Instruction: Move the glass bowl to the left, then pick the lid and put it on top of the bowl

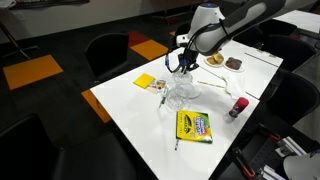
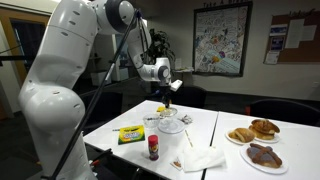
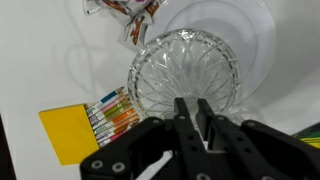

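Note:
In the wrist view my gripper (image 3: 190, 103) is shut on the near rim of the lid (image 3: 185, 68), a small round cut-glass piece with a ray pattern. Beyond it, up and to the right, lies the wider plate (image 3: 245, 30) with its whitish rim. In both exterior views the gripper (image 1: 181, 66) (image 2: 170, 92) hangs a little above the glass bowl (image 1: 182, 93) (image 2: 172, 124), which stands on the white table (image 1: 140, 110). The lid is too clear to make out in the exterior views.
A yellow sticky-note pad (image 1: 145, 82) (image 3: 72, 132) and loose crayons (image 3: 112, 112) lie beside the bowl. A crayon box (image 1: 194, 125) (image 2: 131, 134) and a red bottle (image 1: 238, 106) (image 2: 153, 148) stand nearer the table's edge. Plates of food (image 1: 222, 61) (image 2: 258, 140) and a white napkin (image 2: 203, 158) lie further off.

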Action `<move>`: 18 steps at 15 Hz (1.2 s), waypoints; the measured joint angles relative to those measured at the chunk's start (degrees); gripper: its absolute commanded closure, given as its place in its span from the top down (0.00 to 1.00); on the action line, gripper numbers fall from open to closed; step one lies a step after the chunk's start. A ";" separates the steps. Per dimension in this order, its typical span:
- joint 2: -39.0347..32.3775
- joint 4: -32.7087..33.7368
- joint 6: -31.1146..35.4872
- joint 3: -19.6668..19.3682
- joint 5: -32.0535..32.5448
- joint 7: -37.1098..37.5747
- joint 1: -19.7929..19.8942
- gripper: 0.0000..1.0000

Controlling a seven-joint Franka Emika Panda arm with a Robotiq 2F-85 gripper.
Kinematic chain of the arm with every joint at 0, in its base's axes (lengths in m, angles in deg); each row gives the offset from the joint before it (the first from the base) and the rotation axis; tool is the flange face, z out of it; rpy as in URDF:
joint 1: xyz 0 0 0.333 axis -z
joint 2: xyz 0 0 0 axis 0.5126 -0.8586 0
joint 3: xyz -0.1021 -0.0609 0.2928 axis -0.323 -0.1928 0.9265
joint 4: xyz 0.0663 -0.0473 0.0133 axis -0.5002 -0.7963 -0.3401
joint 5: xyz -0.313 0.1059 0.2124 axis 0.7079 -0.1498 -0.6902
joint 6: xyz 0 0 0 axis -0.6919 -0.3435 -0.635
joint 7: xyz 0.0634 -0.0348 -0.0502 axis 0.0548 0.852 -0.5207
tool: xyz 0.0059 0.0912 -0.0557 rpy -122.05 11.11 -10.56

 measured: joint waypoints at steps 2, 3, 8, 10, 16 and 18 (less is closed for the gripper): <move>1.09 -1.48 0.86 0.91 -0.04 -0.11 -0.05 0.04; 1.49 -2.15 1.19 1.48 -0.13 -0.19 -0.09 0.04; 1.97 -4.82 2.34 5.76 -2.74 -2.36 -0.26 0.04; 1.97 -5.82 2.36 7.25 -3.55 -3.25 -0.47 0.04; 2.26 -9.53 3.06 9.30 -6.32 -5.60 -0.64 0.04; 2.28 -10.36 3.96 9.18 -6.33 -5.60 -0.63 0.04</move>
